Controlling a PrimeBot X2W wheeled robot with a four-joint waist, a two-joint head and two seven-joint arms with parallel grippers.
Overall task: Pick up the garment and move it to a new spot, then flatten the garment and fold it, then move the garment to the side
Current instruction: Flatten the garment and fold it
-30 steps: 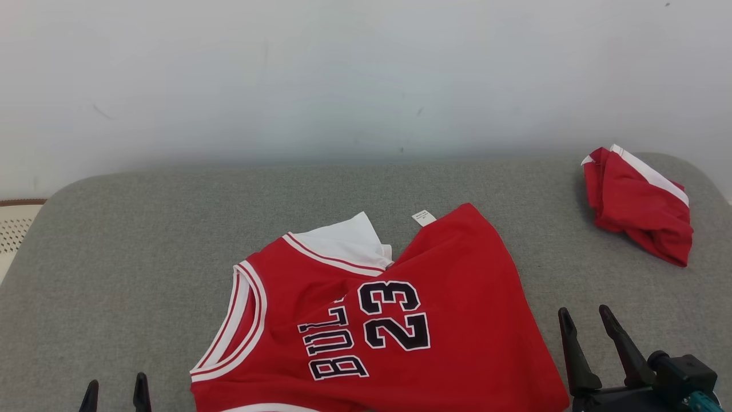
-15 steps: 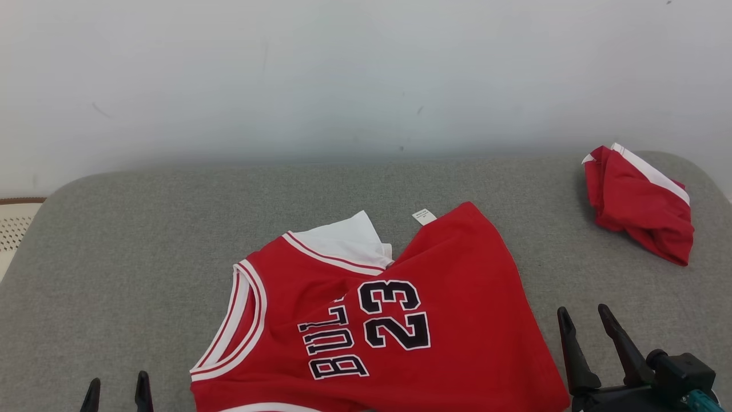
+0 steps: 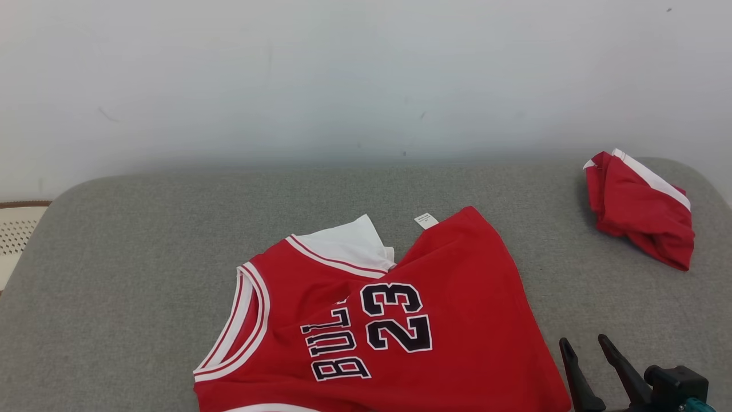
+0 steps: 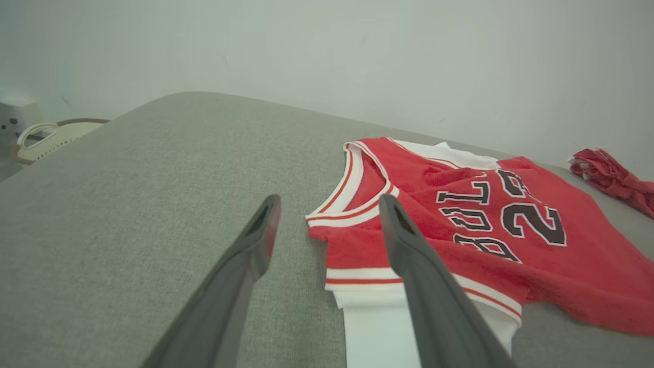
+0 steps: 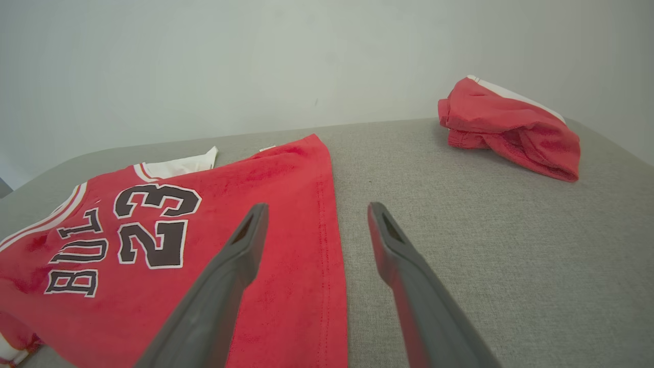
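Observation:
The garment [image 3: 400,320] is a red jersey with white trim and the black print "BULLS 23". It lies loosely doubled over on the grey padded table [image 3: 143,240], near the front middle, its white inside showing at the neck. In the head view my right gripper [image 3: 583,342] stands open at the lower right, just right of the jersey's hem. The right wrist view has that gripper [image 5: 317,209] hovering over the jersey's [image 5: 214,245] side edge, empty. My left gripper [image 4: 329,204] is open and empty beside the jersey's [image 4: 460,225] armhole.
A second red and white garment [image 3: 640,209] lies crumpled at the table's far right corner. A white perforated basket [image 3: 14,229] sits past the table's left end. A pale wall [image 3: 366,74] rises right behind the table.
Both grippers have dropped toward the bottom of the head view; the left fingertips have left it. The camera has shifted slightly. The jersey has not moved.

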